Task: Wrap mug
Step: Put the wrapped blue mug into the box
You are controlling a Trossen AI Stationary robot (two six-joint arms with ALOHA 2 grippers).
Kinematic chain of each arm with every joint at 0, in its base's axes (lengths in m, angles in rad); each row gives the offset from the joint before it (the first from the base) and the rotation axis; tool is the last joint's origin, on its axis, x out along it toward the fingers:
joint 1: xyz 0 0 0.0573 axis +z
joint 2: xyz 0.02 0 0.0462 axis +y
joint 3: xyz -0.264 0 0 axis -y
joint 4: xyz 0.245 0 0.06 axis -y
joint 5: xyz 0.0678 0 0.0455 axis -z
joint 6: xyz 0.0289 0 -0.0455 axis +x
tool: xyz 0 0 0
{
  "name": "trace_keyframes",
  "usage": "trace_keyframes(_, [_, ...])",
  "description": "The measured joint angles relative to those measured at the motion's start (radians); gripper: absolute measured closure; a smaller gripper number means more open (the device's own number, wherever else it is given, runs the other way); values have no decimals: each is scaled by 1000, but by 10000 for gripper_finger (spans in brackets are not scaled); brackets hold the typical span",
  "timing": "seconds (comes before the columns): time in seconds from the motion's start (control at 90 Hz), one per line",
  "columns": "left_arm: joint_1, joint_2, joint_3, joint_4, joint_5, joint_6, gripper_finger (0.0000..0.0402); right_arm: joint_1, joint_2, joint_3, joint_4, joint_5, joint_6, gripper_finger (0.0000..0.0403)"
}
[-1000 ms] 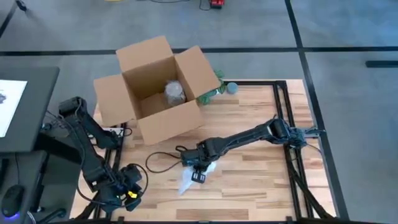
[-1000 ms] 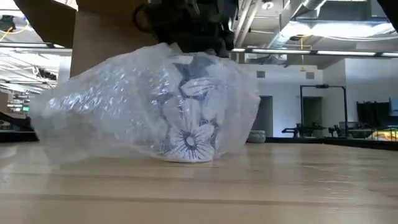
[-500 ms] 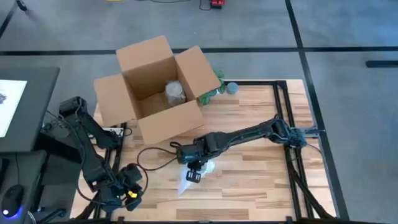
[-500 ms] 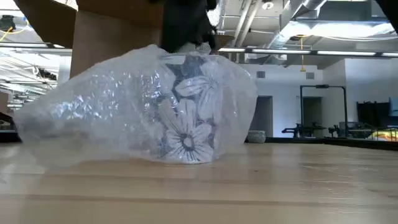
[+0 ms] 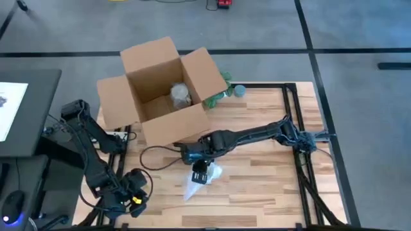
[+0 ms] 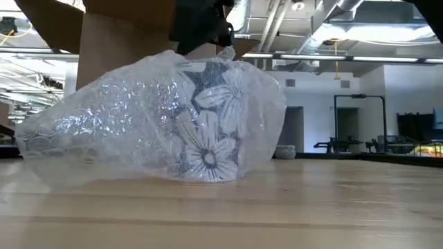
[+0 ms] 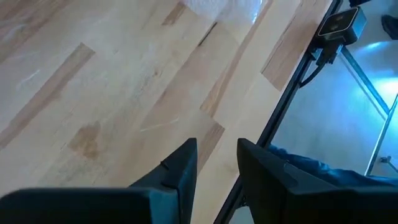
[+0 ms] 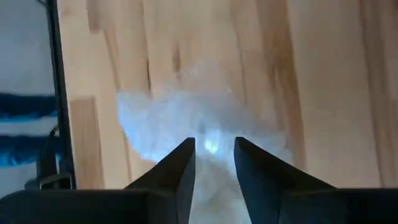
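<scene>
Right hand (image 5: pixel 200 174) mid-table, fingers slightly parted; left hand (image 5: pixel 133 196) parked near edge.

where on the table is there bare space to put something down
The wood between the wrapped mug and the table's right edge is bare, as is the near strip. It is crowded by the cardboard box at the back left, where the right end effector works.

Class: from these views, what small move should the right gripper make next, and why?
Probably pull the bubble wrap farther across the mug: the right gripper sits over the bundle, the flowered mug stands upright with loose wrap trailing to one side. The left gripper waits at the table edge.
</scene>
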Motion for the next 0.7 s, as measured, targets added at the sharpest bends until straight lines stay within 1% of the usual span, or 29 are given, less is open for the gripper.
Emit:
trace_keyframes(0.2, [0, 0, 0, 0, -18, 15, 307, 1, -1, 5, -3, -7, -36, 299])
trace_keyframes(0.356, [0, 0, 0, 0, -18, 18, 307, 0, 4, -5, -13, -8, -144, 288])
trace_keyframes(0.478, [0, 0, 0, 7, -18, 18, 307, -15, 12, -44, 3, -6, -223, 255])
trace_keyframes(0.7, [0, 0, 0, 30, -31, 19, 307, -53, 9, -120, 6, 2, -324, 167])
